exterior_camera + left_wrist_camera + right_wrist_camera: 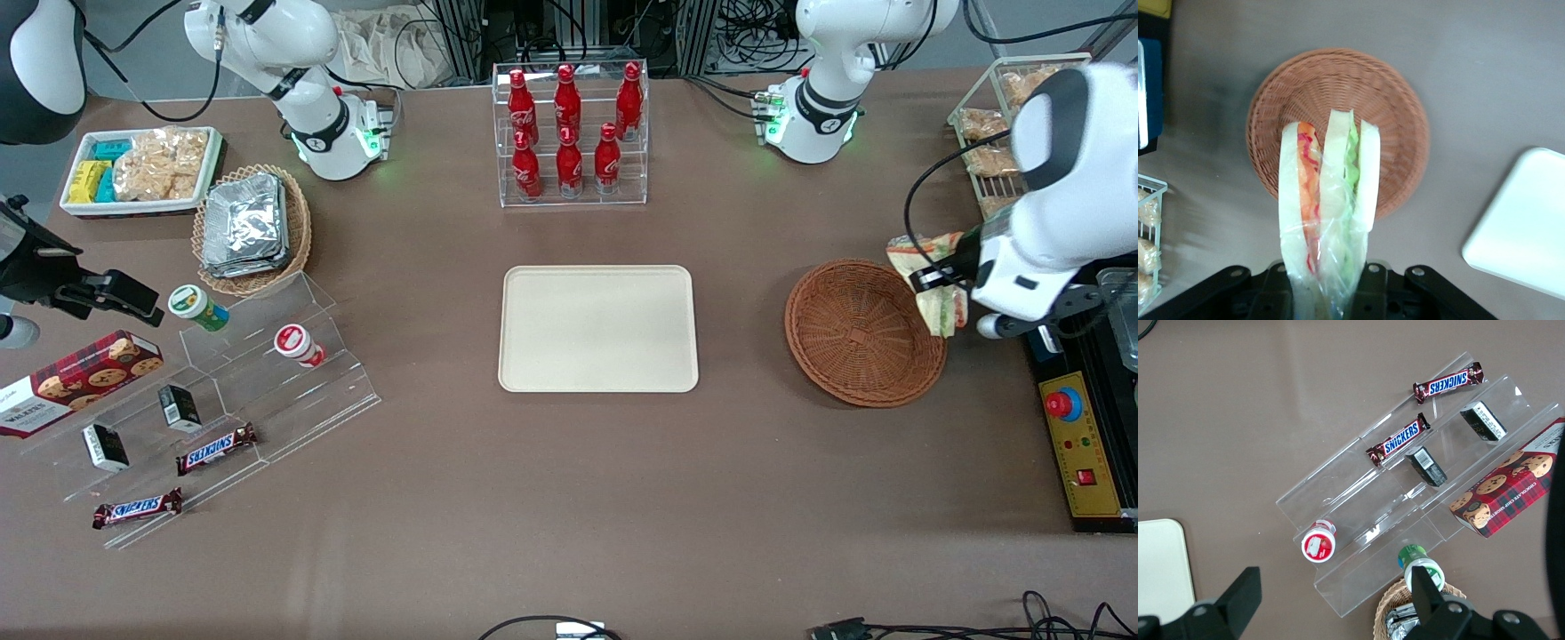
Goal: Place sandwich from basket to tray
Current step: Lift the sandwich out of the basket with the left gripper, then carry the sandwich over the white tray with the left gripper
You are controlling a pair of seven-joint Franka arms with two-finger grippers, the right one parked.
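You can't see the tool's (935, 283) fingertips; it grips the film-wrapped sandwich (1328, 200), white bread with green and orange layers, above the basket's (853, 342) rim, tray (597, 327) well apart.

One sandwich (933, 276), held in one gripper (944, 277) above one round basket (864, 332); one tray (597, 329). Six red bottles (569, 129) in one clear rack; two Snickers bars (216, 448), two small black boxes (180, 407), two lidded cups (298, 344). One cookie box (76, 380), one oval basket (298, 233) of foil packets.
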